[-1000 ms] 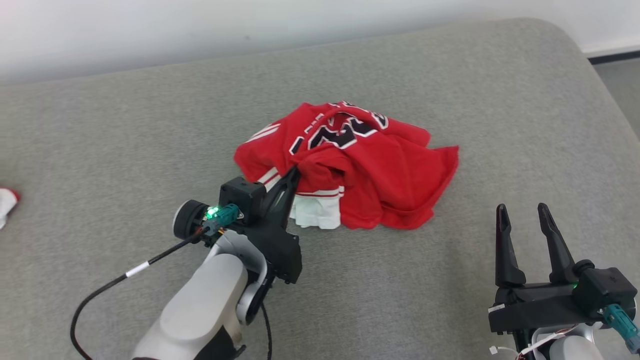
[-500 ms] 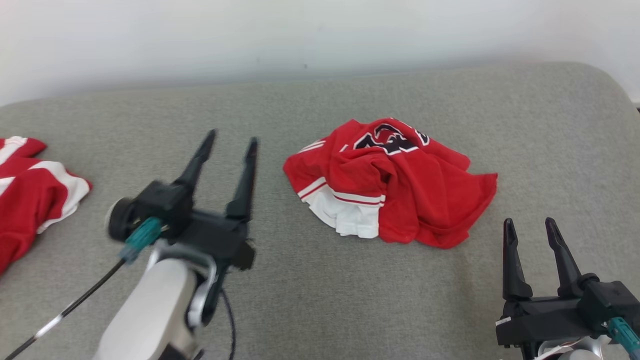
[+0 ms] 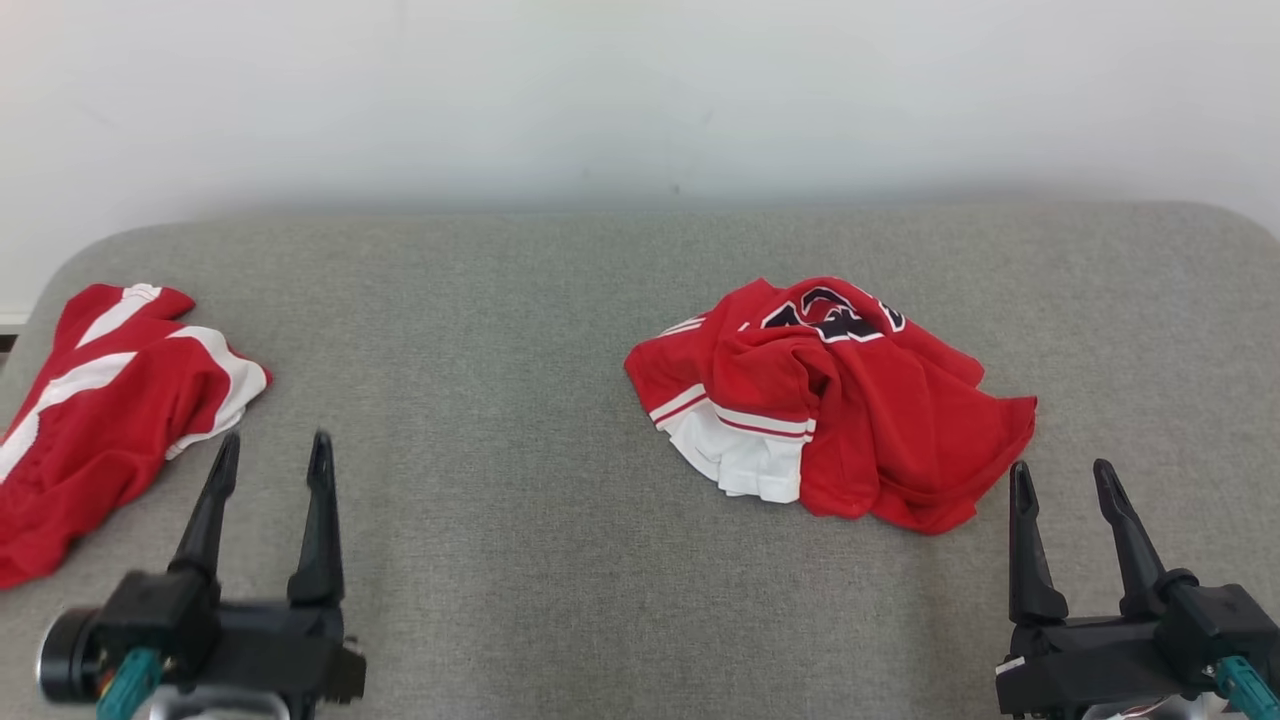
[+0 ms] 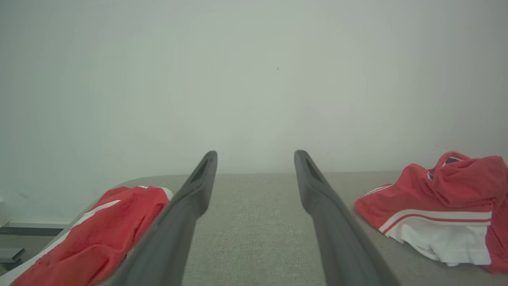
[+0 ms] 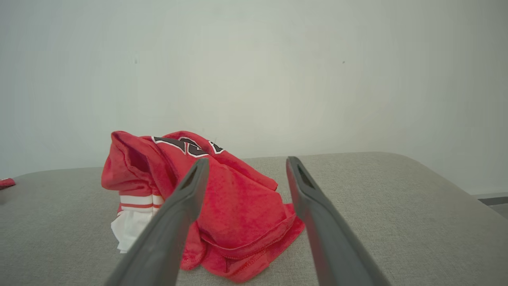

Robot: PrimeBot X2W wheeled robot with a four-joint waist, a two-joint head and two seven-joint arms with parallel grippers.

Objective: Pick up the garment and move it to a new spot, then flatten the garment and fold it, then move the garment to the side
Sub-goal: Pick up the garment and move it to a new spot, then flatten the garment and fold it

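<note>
I found the crumpled red-and-white jersey (image 3: 830,400) heaped right of centre on the grey fabric cushion (image 3: 520,430); flattening, folding and setting aside remained, I judged. My left gripper (image 3: 275,440) and right gripper (image 3: 1060,467) gaped empty.

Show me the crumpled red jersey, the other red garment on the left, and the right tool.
crumpled red jersey (image 3: 880,430), head view, middle of its red folds.
other red garment (image 3: 110,420), head view, red fabric near its middle.
right tool (image 3: 1059,468), head view, midway between its open fingertips.
</note>
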